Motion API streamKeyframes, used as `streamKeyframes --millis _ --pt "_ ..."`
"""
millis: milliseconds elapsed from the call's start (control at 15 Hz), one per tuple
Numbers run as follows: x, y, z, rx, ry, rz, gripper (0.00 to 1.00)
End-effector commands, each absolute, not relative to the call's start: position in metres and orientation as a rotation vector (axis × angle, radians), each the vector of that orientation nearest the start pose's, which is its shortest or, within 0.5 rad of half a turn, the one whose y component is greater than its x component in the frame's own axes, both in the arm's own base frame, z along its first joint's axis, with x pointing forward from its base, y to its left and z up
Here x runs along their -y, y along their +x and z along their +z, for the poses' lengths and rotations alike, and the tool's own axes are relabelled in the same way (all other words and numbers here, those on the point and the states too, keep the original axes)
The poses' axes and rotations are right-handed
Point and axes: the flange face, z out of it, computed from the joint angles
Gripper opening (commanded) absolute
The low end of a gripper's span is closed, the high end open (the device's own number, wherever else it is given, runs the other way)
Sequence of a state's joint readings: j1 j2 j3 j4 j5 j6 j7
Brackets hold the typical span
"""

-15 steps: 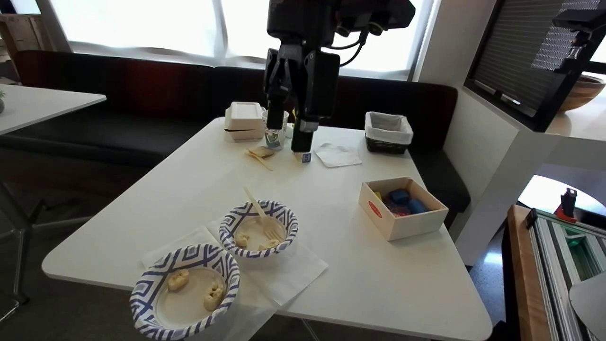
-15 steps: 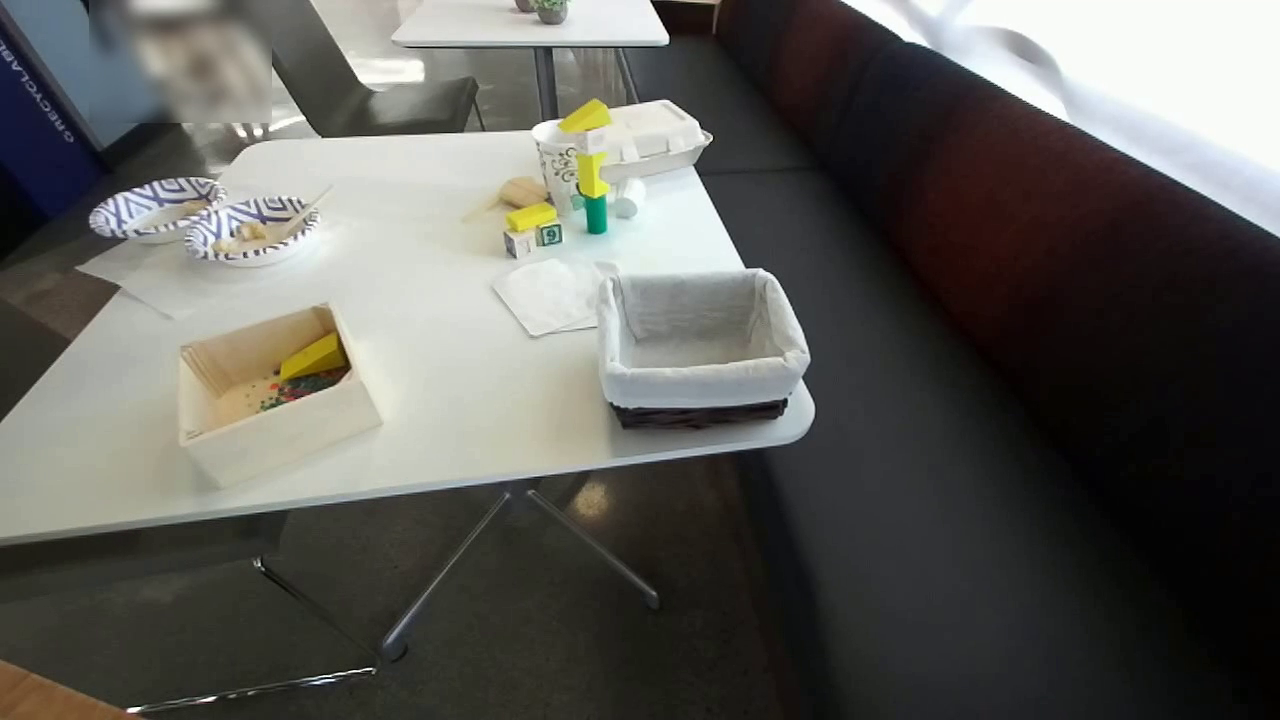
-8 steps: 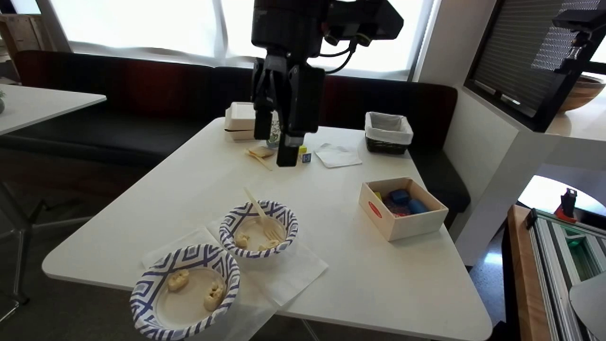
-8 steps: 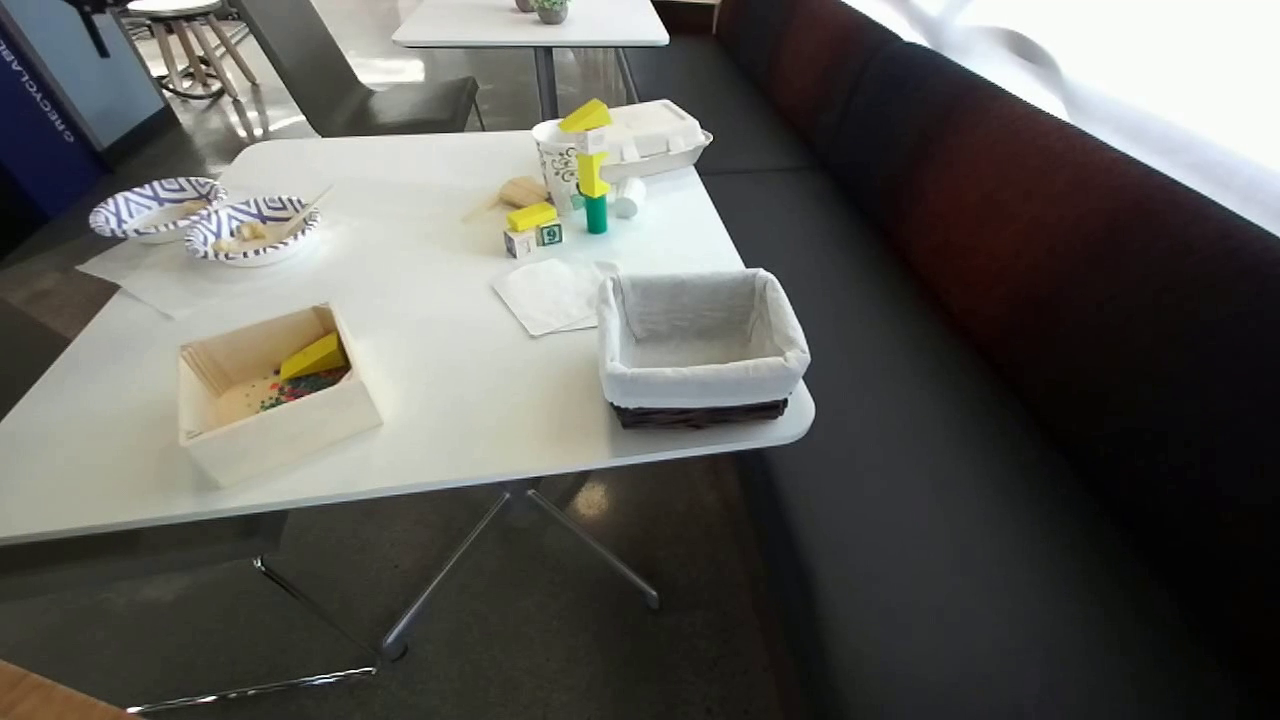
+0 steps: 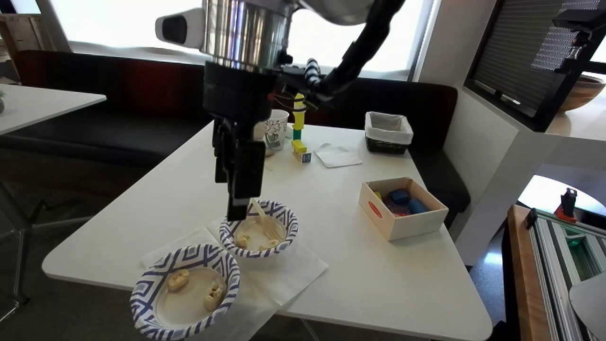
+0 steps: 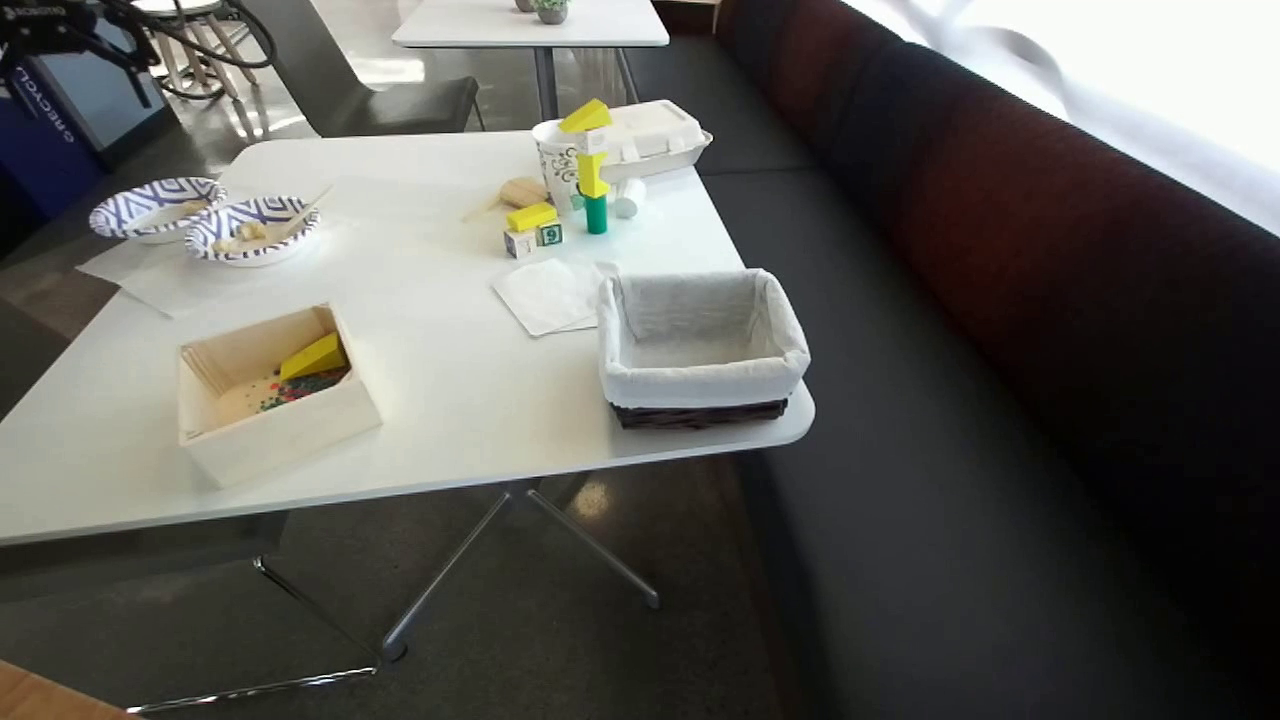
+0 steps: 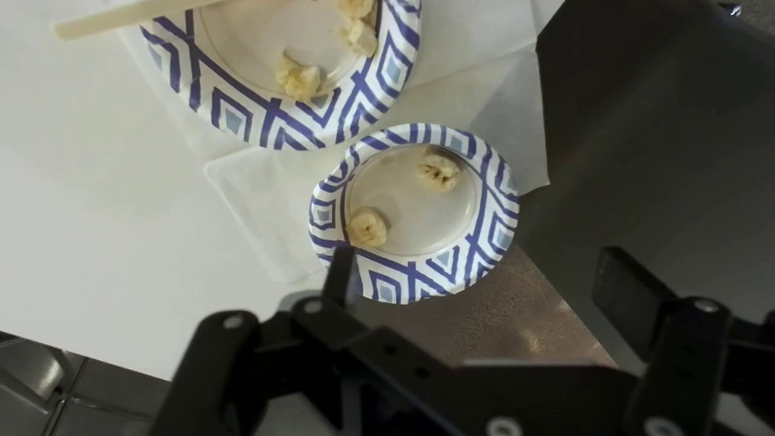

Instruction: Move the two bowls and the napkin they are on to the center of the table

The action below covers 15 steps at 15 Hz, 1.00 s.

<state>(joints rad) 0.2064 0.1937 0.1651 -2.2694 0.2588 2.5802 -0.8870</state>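
Two blue-and-white patterned paper bowls sit on a white napkin at the table's end. The outer bowl holds banana pieces and sticks out past the table edge; it shows in the wrist view. The inner bowl holds banana pieces and a pale fork; in the wrist view it is cut off at the top. Part of the napkin hangs past the edge. My gripper is open and empty, above the bowls. In the wrist view its jaws stand wide apart, one finger overlapping the outer bowl's rim.
A wooden box with blocks stands near one long edge of the table. A lined basket, another napkin, small blocks, a block tower, a cup and a takeout box stand toward the far end.
My gripper has moved down and toward the bowls, leftward in an exterior view. Part of the arm now shows at the upper left of an exterior view. The bowls and napkin have not moved.
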Motion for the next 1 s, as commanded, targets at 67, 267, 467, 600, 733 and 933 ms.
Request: streamKeyframes --millis 67,267,467,600,733,933 --pt "-0.205 0.54 0.233 1.431 -2.626 -0.269 1.0" --pt "-0.205 0.553 0.206 1.39 -2.671 -0.29 1.0" --pt "-0.202 0.565 0.183 1.34 -2.752 -0.302 1.0" --pt "-0.198 0.558 0.192 1.36 -2.726 -0.288 1.0" --pt "-0.198 0.562 0.186 1.345 -2.738 -0.285 1.0" --pt "-0.199 0.565 0.187 1.342 -2.739 -0.293 1.0"
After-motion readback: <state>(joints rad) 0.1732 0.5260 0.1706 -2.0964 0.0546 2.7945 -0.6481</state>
